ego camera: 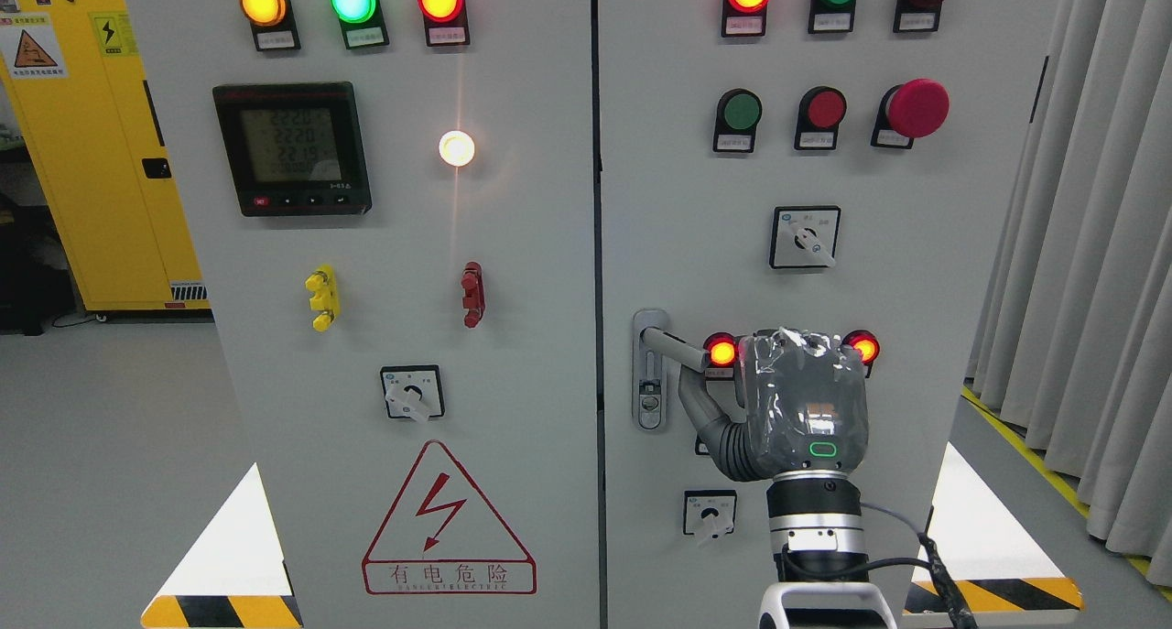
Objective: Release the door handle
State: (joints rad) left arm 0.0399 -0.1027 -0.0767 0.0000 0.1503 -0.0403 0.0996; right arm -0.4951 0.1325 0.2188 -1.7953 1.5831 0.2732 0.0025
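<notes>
The grey door handle (673, 345) is a lever on a lock plate (649, 373) at the left edge of the right cabinet door, pointing right and slightly down. My right hand (804, 400), under a grey cover, is raised in front of that door just right of the lever's free end, with its back to the camera. Its thumb (700, 409) is spread out to the left, with the tip just below the lever. The hand is not closed around the lever. The left arm is not in view.
The grey electrical cabinet has two doors with lamps, push buttons, a red mushroom button (916, 107), rotary switches (805, 237) and a meter (293, 148). Two lit red lamps (721, 351) flank my hand. A yellow cabinet (101, 153) stands at the left and curtains (1090, 244) hang at the right.
</notes>
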